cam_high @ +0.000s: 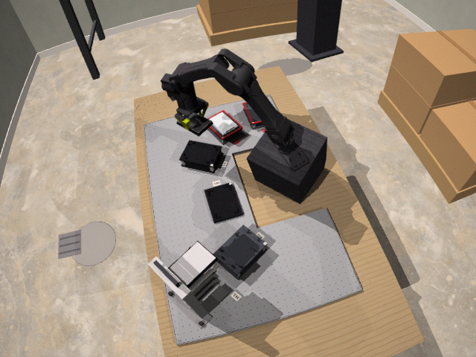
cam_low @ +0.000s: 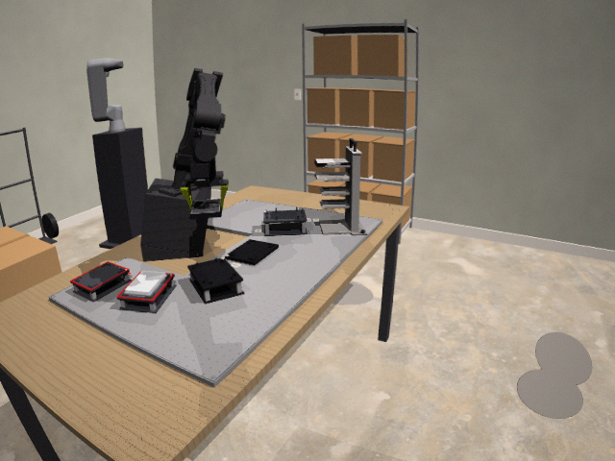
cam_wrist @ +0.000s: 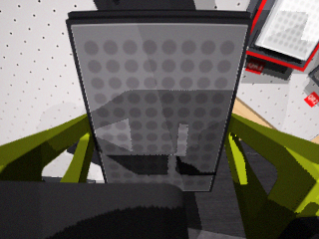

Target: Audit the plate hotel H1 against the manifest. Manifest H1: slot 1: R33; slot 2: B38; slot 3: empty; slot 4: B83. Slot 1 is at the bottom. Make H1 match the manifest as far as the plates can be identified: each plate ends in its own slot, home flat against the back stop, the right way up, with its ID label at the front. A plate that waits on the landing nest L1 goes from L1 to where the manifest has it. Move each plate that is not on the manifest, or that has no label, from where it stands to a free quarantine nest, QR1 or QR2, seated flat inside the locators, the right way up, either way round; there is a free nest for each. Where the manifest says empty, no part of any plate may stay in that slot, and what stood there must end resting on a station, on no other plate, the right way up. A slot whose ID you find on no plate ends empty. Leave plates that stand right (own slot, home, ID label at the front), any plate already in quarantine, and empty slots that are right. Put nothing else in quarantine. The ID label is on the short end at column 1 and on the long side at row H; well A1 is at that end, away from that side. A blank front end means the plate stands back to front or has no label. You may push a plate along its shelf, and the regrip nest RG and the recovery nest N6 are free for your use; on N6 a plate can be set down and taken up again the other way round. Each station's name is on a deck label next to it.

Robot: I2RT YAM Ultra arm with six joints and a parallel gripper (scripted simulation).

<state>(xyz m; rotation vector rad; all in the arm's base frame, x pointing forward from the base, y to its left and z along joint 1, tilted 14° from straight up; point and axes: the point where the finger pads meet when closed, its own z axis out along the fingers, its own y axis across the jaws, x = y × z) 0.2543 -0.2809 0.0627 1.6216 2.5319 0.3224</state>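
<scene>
My gripper (cam_high: 194, 123) is shut on a dark well plate (cam_wrist: 159, 105) with a clear grid of wells, gripped across its width between the yellow-green fingers. It holds the plate above the deck at the far end, just left of a red-rimmed quarantine nest that carries a white plate (cam_high: 225, 124). The second red-rimmed nest (cam_high: 252, 114) lies beyond it, partly hidden by the arm, and its top looks dark in the side view (cam_low: 99, 277). The plate hotel H1 (cam_high: 188, 274) stands at the near end with a pale plate (cam_high: 192, 262) in its top slot; its lower shelves show in the side view (cam_low: 340, 190).
A raised black nest (cam_high: 201, 155) stands just in front of the gripper. A flat black nest (cam_high: 223, 202) lies mid-deck. Another raised black nest (cam_high: 241, 251) stands next to the hotel. The arm's black base block (cam_high: 286, 163) sits to the right.
</scene>
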